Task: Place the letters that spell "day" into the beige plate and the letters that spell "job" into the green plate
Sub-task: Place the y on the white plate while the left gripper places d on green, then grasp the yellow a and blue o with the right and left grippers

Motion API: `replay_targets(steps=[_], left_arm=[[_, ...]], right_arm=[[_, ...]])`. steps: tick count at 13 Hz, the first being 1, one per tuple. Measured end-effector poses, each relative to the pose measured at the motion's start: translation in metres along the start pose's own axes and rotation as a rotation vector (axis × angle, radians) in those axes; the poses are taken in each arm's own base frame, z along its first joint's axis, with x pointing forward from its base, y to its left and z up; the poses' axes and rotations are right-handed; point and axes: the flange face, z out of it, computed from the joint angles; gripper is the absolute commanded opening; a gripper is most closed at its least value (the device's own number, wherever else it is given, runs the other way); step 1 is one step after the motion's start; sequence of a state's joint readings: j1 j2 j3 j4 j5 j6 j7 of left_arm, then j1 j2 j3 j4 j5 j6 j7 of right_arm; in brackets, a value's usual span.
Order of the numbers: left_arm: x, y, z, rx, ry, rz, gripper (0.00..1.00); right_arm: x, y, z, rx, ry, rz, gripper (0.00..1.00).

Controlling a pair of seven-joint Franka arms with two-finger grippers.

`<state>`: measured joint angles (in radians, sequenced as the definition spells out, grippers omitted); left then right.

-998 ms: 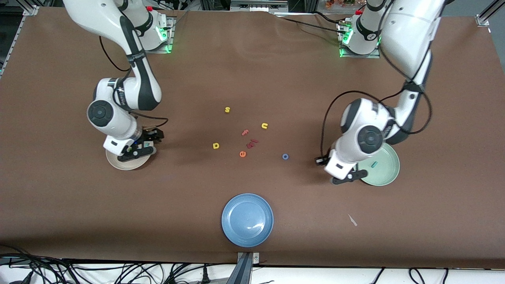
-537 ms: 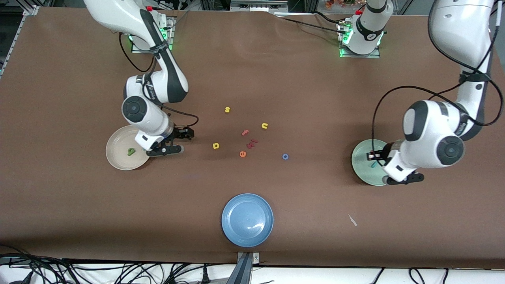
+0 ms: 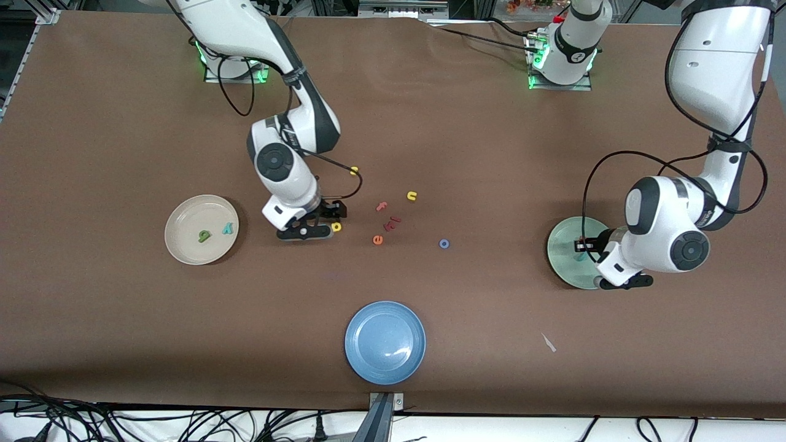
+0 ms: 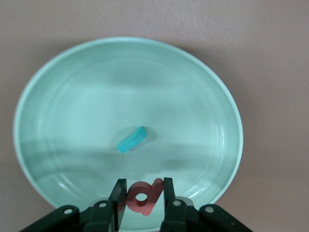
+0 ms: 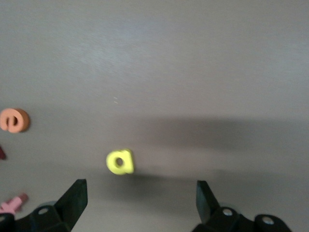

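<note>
Green plate: smooth, glossy glaze. Blue plate: glossy too (one bright glint). Beige plate: duller sheen. Pink "b" in my left gripper: matt, foam-like. Yellow "d": likewise matt. Table: matt brown.

three plates, about a dozen foam letters
</note>
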<state>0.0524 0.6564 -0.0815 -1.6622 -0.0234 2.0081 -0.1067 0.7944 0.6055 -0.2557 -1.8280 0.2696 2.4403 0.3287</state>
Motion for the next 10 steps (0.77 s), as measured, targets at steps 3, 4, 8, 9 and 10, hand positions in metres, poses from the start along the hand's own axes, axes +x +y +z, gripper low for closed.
replay_targets(steps=[3,4,8,9,10], left_arm=[[0.002,0.000,0.005,-0.001,-0.001,-0.001,1.00],[0.003,0.000,0.000,-0.002,0.009,0.000,1.00],[-0.002,0.028,-0.045,-0.021,0.081,-0.016,1.00],[-0.006,0.043,-0.052,-0.032,0.091,-0.037,0.99],[-0.010,0.063,-0.059,-0.047,0.098,-0.066,0.99]], right_arm=[[0.009,-0.014,0.014,-0.008,0.014,0.002,1.00],[0.012,-0.014,0.017,-0.011,0.016,0.001,0.99],[0.011,-0.019,0.029,-0.016,0.007,-0.006,0.84],[0.010,-0.020,0.032,-0.017,0.003,-0.008,0.76],[0.008,-0.022,0.034,-0.017,-0.001,-0.011,0.72]])
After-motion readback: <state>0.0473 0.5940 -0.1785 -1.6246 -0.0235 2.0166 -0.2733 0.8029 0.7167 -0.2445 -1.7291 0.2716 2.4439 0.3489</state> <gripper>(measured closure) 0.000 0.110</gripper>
